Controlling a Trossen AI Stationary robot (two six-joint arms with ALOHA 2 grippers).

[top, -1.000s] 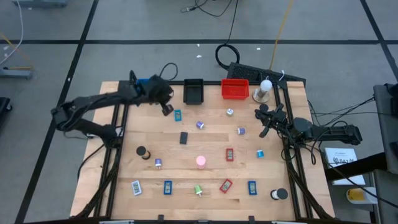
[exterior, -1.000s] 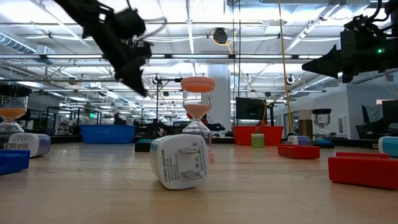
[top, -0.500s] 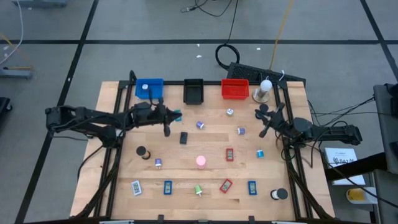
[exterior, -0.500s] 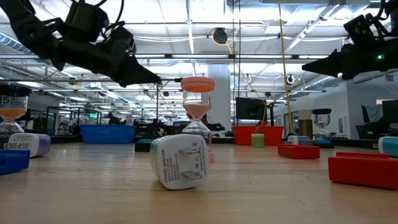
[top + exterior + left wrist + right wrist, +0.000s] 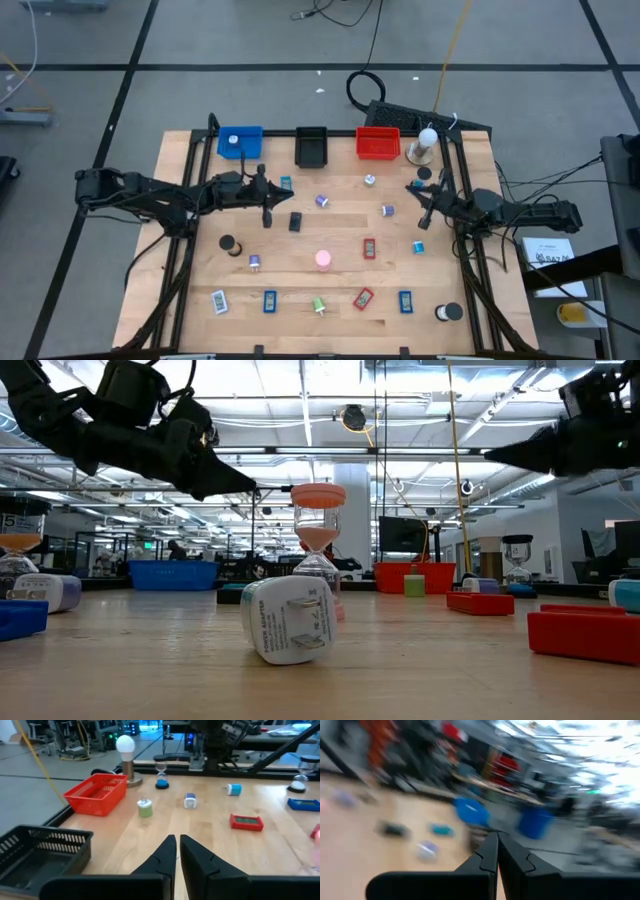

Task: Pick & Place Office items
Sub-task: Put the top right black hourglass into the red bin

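The left claw point(image 5: 267, 203), nearly clenched and empty, hovers by the teal item point(image 5: 286, 184) near the bench's point(image 5: 180, 262) rear edge; descending clenched would knock it aside. The right claw point(image 5: 424, 200) hangs clenched, empty.

The high view looks down at a slant on the whole pale wooden table point(image 5: 330, 240). The low view sits at tabletop height, very near a white plug adapter point(image 5: 290, 620). Both wrist views look forward over the table; the left one shares the red mesh tray point(image 5: 95, 795) with the high view.
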